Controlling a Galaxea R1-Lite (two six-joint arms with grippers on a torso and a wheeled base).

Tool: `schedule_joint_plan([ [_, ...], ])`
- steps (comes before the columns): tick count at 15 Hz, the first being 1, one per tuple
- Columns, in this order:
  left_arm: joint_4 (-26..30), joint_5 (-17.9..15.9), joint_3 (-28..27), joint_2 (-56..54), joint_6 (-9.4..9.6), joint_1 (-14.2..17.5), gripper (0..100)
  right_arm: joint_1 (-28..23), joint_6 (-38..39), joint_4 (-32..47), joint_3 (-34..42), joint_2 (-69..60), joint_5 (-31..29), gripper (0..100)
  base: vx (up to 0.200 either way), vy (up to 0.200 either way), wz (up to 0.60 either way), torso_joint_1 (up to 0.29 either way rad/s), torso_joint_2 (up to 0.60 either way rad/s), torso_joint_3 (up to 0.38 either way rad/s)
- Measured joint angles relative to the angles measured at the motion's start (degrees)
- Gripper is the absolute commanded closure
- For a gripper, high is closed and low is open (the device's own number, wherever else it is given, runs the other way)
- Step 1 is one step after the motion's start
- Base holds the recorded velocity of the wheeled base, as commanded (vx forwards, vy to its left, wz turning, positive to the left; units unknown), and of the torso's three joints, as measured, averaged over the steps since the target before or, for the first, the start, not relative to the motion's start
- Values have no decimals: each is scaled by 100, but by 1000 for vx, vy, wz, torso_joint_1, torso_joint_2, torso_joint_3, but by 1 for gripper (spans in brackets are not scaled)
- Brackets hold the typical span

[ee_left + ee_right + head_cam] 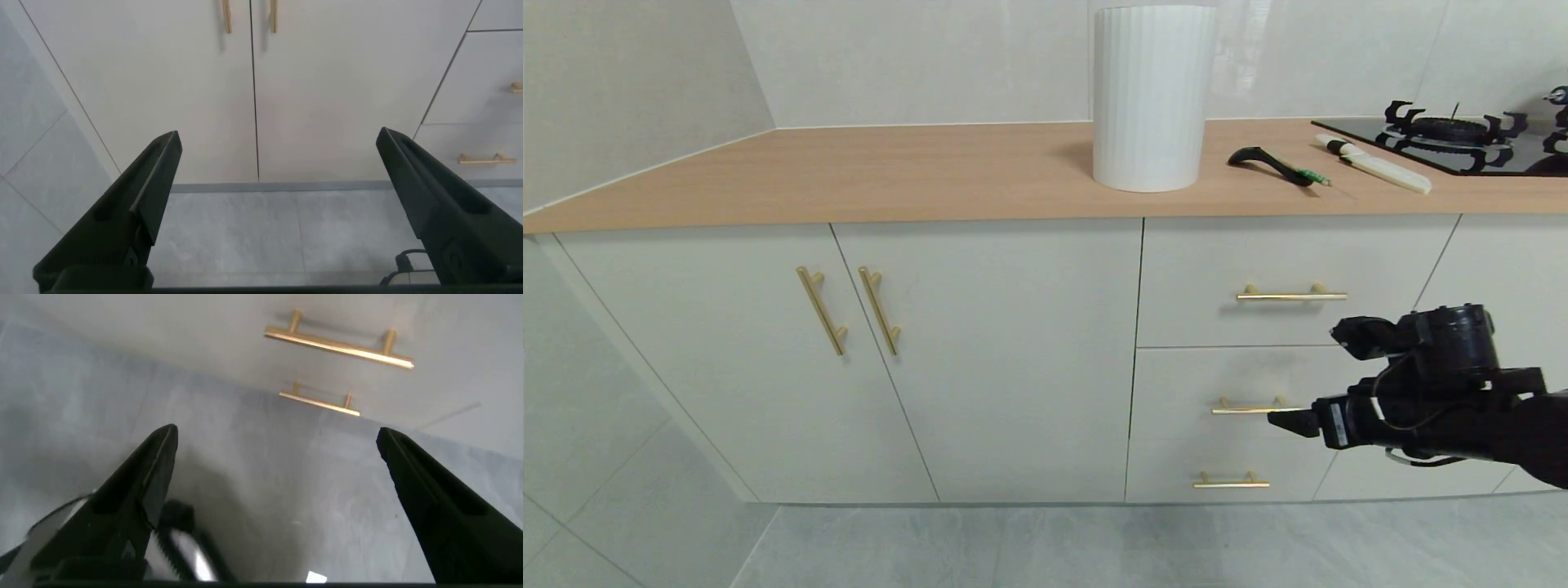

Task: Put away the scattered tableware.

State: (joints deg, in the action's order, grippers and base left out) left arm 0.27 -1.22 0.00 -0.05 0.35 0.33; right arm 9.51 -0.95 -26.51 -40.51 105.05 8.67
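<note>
Curved black plastic scoop on wooden counter, possibly green-tipped handle pointing right; left gripper and right gripper gape empty.

Well above the right gripper's jaws, the white canister's top and the hob's right side were cut off.

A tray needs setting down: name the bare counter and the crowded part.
Free: the counter from the left wall to the white canister. Crowded: between canister and stove, where a black spoon and a white knife lie.
</note>
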Motion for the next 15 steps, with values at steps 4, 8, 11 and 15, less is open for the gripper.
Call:
schedule_joint_plan([
  [4,0,0,0,0,-2,0,0,-59,-5,-573,-623,1215,-443,0,0,0,0,0,0,0],
  [8,0,0,0,0,-2,0,0,-183,2,-1571,-806,1970,-624,0,0,0,0,0,0,0],
  [11,0,0,0,0,-2,0,0,-235,17,-1888,-952,2381,-898,0,0,0,0,0,0,0],
  [15,0,0,0,2,-2,0,0,-310,44,-2171,-1221,2745,-1293,0,0,0,0,0,0,0],
])
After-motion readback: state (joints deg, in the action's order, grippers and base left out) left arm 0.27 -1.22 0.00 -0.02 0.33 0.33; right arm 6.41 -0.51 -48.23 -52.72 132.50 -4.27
